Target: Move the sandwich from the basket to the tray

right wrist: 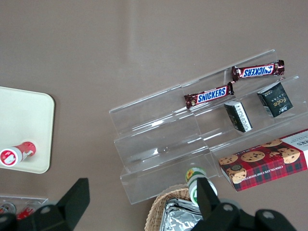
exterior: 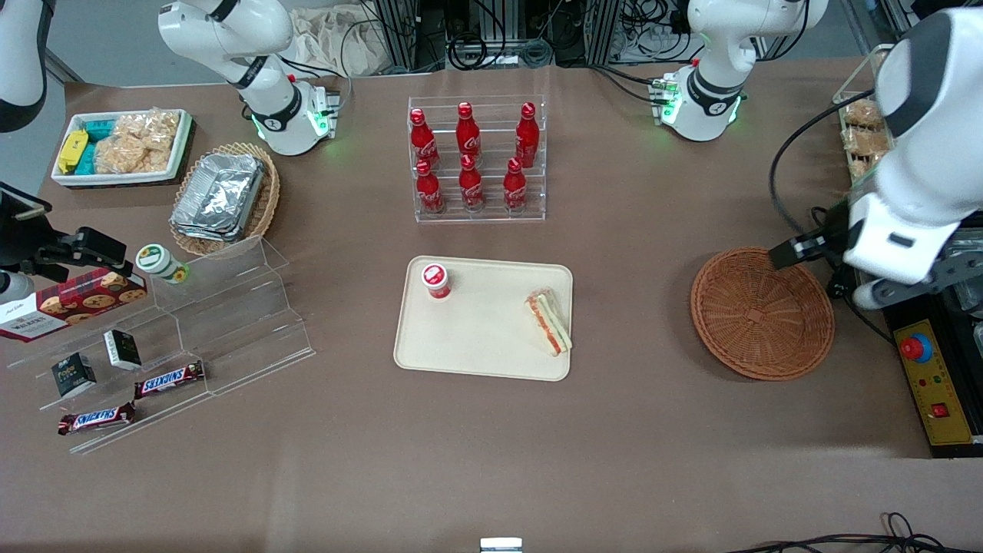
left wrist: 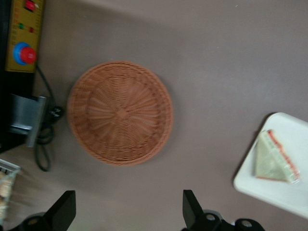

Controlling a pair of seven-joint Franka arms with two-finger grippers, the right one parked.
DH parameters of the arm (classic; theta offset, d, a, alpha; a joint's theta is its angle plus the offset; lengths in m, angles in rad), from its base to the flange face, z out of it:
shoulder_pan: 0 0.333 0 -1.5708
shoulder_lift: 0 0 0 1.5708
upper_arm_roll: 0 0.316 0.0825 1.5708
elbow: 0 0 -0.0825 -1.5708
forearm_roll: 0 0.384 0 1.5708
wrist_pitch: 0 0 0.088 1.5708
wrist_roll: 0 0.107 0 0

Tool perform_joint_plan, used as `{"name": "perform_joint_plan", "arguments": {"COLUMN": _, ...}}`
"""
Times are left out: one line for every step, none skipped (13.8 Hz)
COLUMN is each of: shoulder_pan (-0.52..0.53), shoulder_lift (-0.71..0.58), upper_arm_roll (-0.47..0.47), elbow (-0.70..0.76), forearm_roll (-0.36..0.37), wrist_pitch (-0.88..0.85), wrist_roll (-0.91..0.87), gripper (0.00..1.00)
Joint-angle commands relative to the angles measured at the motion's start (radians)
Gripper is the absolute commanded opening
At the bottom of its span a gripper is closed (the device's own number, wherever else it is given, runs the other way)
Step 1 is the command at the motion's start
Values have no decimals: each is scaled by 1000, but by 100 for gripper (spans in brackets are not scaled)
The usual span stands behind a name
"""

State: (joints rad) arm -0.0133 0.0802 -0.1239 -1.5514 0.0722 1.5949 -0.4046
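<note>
Now sandwich (exterior: 550,322) on tray (exterior: 476,338); basket (left wrist: 120,112) under gripper (left wrist: 129,209), jaws wide, shown by wrist cam.

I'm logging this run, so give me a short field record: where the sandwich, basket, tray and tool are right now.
sandwich: lying on the tray, at its edge toward the working arm's end
tray: mid-table, also holds a red-capped cup
basket: nothing in it, away from the tray
tool: open, holding nothing, above the table beside the basket

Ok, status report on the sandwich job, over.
Hand open, empty, above the round orange-brown wicker basket. Triangular white-bread sandwich on the cream rectangular tray. Nothing blocking.
</note>
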Motion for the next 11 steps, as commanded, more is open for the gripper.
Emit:
{"name": "perform_joint_plan", "arguments": {"shoulder_pan": -20, "shoulder_lift": -150, "upper_arm_roll": 72, "elbow": -124, "forearm_roll": -28, "wrist_pitch": -24, "wrist_roll": 146, "gripper": 100}}
{"name": "perform_joint_plan", "arguments": {"shoulder_pan": -22, "shoulder_lift": -175, "upper_arm_roll": 87, "elbow": -139, "forearm_roll": -28, "wrist_pitch": -35, "wrist_roll": 191, "gripper": 100}}
{"name": "perform_joint_plan", "arguments": {"shoulder_pan": -27, "shoulder_lift": -200, "upper_arm_roll": 110, "elbow": -157, "forearm_roll": -28, "wrist_pitch": -36, "wrist_roll": 225, "gripper": 100}}
{"name": "perform_joint_plan", "arguments": {"shoulder_pan": -30, "shoulder_lift": -217, "upper_arm_roll": 140, "elbow": -174, "forearm_roll": -34, "wrist_pitch": -36, "wrist_roll": 251, "gripper": 100}}
{"name": "perform_joint_plan", "arguments": {"shoulder_pan": -30, "shoulder_lift": -232, "upper_arm_roll": 159, "elbow": -185, "forearm_roll": -52, "wrist_pitch": -38, "wrist_roll": 268, "gripper": 100}}
{"name": "perform_joint_plan", "arguments": {"shoulder_pan": -31, "shoulder_lift": -256, "upper_arm_roll": 176, "elbow": -209, "forearm_roll": -57, "wrist_pitch": -36, "wrist_roll": 285, "gripper": 100}}
{"name": "perform_joint_plan", "arguments": {"shoulder_pan": -40, "shoulder_lift": -286, "upper_arm_roll": 197, "elbow": -245, "forearm_roll": -57, "wrist_pitch": -29, "wrist_roll": 300, "gripper": 100}}
{"name": "perform_joint_plan", "arguments": {"shoulder_pan": -40, "shoulder_lift": -304, "upper_arm_roll": 205, "elbow": -271, "forearm_roll": -58, "wrist_pitch": -21, "wrist_roll": 303, "gripper": 100}}
{"name": "perform_joint_plan", "arguments": {"shoulder_pan": -33, "shoulder_lift": -298, "upper_arm_roll": 204, "elbow": -265, "forearm_roll": -57, "wrist_pitch": -21, "wrist_roll": 303, "gripper": 100}}
{"name": "perform_joint_plan", "arguments": {"shoulder_pan": -33, "shoulder_lift": -295, "upper_arm_roll": 204, "elbow": -247, "forearm_roll": -55, "wrist_pitch": -26, "wrist_roll": 305, "gripper": 100}}
{"name": "perform_joint_plan", "arguments": {"shoulder_pan": -34, "shoulder_lift": -269, "upper_arm_roll": 204, "elbow": -230, "forearm_roll": -45, "wrist_pitch": -27, "wrist_roll": 306, "gripper": 100}}
